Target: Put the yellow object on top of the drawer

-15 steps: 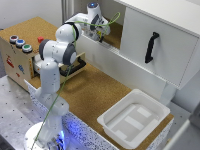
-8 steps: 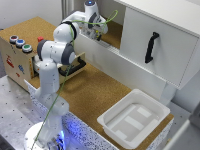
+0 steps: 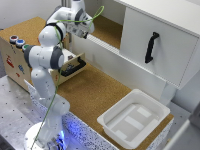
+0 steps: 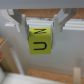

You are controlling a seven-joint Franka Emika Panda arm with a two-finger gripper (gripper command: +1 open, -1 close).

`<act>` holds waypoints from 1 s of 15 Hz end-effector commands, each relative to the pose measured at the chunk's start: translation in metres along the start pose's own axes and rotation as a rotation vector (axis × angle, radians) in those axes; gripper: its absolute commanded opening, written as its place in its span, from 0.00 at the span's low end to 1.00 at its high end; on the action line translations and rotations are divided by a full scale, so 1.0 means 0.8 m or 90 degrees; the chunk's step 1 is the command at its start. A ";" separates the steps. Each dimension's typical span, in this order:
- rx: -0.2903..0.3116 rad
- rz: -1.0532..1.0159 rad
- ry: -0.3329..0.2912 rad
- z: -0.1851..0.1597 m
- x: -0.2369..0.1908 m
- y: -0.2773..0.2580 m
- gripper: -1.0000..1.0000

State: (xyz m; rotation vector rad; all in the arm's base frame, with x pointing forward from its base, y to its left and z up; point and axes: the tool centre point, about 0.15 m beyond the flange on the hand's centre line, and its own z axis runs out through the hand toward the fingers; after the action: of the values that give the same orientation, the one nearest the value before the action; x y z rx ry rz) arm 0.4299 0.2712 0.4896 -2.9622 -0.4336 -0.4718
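My gripper is held high in front of the raised cork shelf beside the white cabinet. In the wrist view my gripper is shut on the yellow object, a small yellow cube with a black "U" on its face, clamped between the two fingers. I cannot make out the cube in the exterior view. The drawer unit, a light wooden box with coloured buttons on top, stands at the exterior view's left. Its drawer with a black bar handle is pulled open.
A large white cabinet with a black handle fills the exterior view's right. A white tray sits on the cork table near the front. My arm's base stands on the perforated plate.
My gripper has moved toward the exterior view's left, away from the white cabinet and toward the drawer unit, still holding the cube.
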 end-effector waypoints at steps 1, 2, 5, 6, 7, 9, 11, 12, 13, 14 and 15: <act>0.055 -0.114 0.044 0.013 -0.082 -0.092 0.00; 0.055 -0.148 0.038 0.017 -0.088 -0.108 0.00; 0.069 -0.233 0.025 0.032 -0.084 -0.156 0.00; 0.076 -0.257 0.027 0.034 -0.079 -0.166 0.00; 0.078 -0.284 0.032 0.038 -0.072 -0.178 0.00; 0.075 -0.339 0.039 0.050 -0.062 -0.199 0.00; 0.076 -0.376 0.060 0.054 -0.047 -0.211 0.00; 0.084 -0.394 0.069 0.056 -0.040 -0.213 0.00; 0.107 -0.425 0.070 0.058 -0.032 -0.215 0.00; 0.118 -0.448 0.066 0.063 -0.025 -0.218 0.00; 0.127 -0.468 0.059 0.066 -0.017 -0.220 0.00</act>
State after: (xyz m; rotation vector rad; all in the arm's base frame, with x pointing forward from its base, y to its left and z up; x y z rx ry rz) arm 0.3504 0.4152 0.4533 -2.6269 -1.2715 -0.6254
